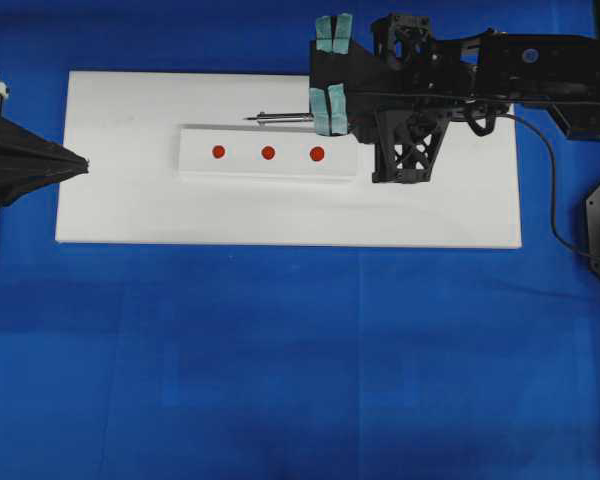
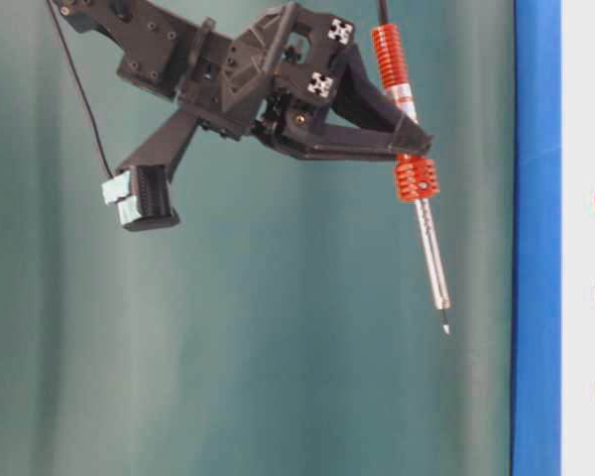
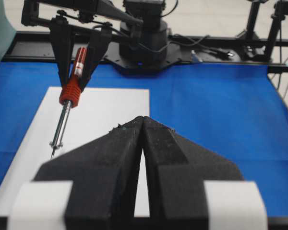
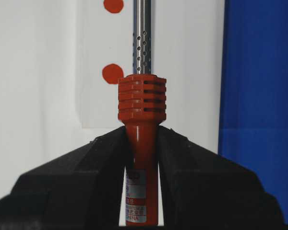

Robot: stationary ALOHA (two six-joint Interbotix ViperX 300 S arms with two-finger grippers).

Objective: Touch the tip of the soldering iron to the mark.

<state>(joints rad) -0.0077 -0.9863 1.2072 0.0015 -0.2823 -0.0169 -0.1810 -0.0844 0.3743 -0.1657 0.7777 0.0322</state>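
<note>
Soldering iron [image 2: 414,149] is already picked up: the right pincer [image 4: 140,143] is clamped on its red-orange handle, the ribbed collar sitting just ahead of the jaws and the silver shaft running on forward from them to the thin dark tip. In the table-level view the tip hangs in the air, clearly apart from the white board [image 1: 440,215], so no contact has been made yet.

Three red dots lie in a row on a white strip [image 1: 270,155] on the board. The mark [image 1: 317,154], judged to be the dot at the end farthest from the right pincer, lies just ahead of the tip and off to one side of it in the overhead view, while the tip is still short of it, alongside the strip and not over it. What seems left is to shift the tip sideways over that dot, move it forward a little, and lower it until it touches.

The left pincer [image 3: 143,125] is pressed together with nothing between its jaws, resting at the far end of the board, well apart from the iron and the dots.
</note>
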